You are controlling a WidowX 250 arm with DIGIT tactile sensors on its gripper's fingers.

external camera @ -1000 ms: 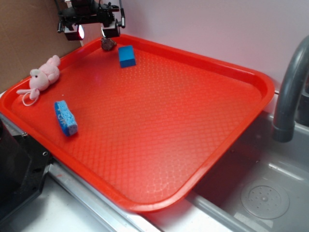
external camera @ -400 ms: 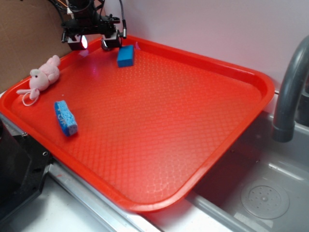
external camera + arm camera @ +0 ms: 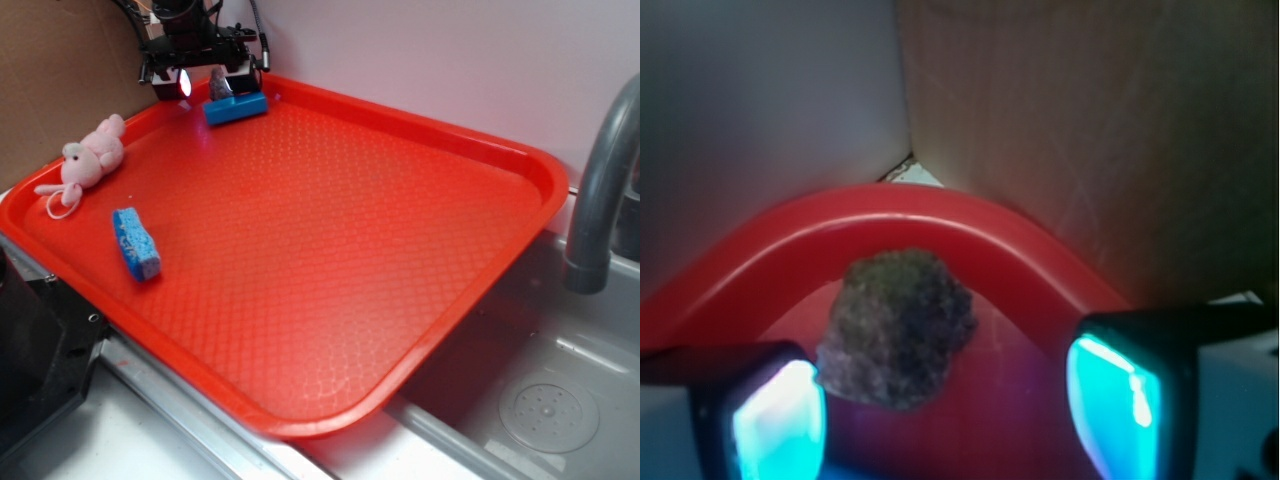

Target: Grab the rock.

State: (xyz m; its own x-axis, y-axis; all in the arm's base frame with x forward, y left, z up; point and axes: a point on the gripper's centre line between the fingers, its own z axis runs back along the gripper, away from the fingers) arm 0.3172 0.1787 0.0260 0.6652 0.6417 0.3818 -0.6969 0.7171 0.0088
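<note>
Where the red tray's (image 3: 420, 140) far rim curved round into its far left corner, the rock (image 3: 898, 326) sat on the tray floor, a lumpy brown-grey stone just inside the raised lip. In the wrist view it lay between the two fingertips (image 3: 775, 420) of the gripper (image 3: 945, 410), close against the left-hand pad in that picture, perhaps touching it, and clearly apart from the other one. The jaws stood wide, with a gap broader than the stone, and nothing was clamped between them. From the exterior camera the rock (image 3: 220, 84) showed only as a small dark lump under the gripper (image 3: 207, 80), partly hidden by the blue block.

Just in front of the stone, on the side nearer the tray's middle, lay the blue block (image 3: 237, 107), flat and turned slightly askew to the far rim; whether it touched the rock could not be told. Well apart from these, beside the left rim, a pink plush bunny (image 3: 88, 160) lay on its side with its feet toward the far corner. Nearer the front left edge rested a blue sponge (image 3: 136, 243), lengthwise along that edge. The rest of the tray floor was bare textured red plastic. Beyond the tray's right edge a grey faucet (image 3: 600, 190) arched over a metal sink (image 3: 540, 400).
</note>
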